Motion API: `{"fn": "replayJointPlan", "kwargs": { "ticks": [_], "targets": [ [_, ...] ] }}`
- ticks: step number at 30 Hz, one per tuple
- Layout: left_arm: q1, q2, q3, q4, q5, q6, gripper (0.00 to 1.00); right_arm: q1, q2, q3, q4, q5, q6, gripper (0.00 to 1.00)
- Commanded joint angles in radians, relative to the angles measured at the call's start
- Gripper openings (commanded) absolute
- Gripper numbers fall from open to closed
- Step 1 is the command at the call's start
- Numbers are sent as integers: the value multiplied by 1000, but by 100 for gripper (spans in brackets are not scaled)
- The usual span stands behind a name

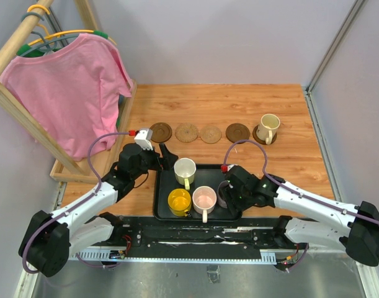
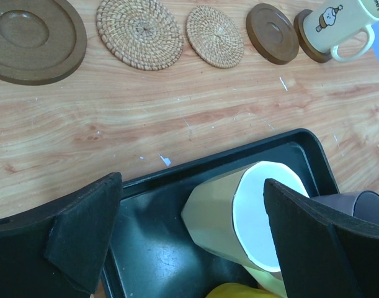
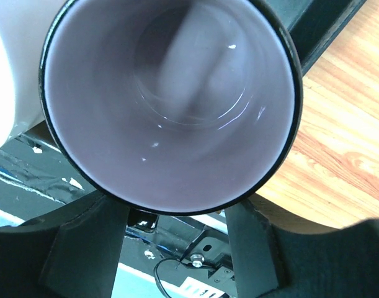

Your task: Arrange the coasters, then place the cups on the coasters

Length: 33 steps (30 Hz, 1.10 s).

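Two round woven coasters [image 1: 187,132] between smooth dark wooden discs [image 1: 160,131] on woodgrain table [image 1: 288,112]

Robot test cell: plain grey walls [image 1: 226,37], metal corner post [image 1: 338,43], arms [image 1: 84,208] bolted to a slotted rail [image 1: 195,239], wooden tabletop [image 1: 214,105].

Right arm [image 1: 267,189] is hiding most of greyish purple ceramic mug [image 1: 221,195] from above, probably its handle too; yellow ceramic mug [image 2: 236,290] is getting cropped in left wrist view.
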Motion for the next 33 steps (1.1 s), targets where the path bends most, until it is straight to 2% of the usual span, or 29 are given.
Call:
{"fn": "replayJointPlan", "kwargs": {
  "ticks": [1,5,14,21,26,30,33],
  "targets": [
    [-8,7,-12,40,-6,7,100,17,11,8,19,57,5,59],
    [-8,7,-15,44,-11,10,100,16,23,13,42,99,-1,52],
    [-8,15,-18,47,-13,15,100,16,81,12,116,186,4,48],
    [-8,9,-15,35,-19,23,100,16,110,19,131,211,12,40],
    [-8,4,-21,31,-24,22,100,17,101,9,138,227,17,25],
    [-8,7,-21,31,-22,19,100,16,91,5,138,234,20,3],
    [-8,7,-22,31,-23,20,100,16,82,2,142,241,13,1]
  ]
}}
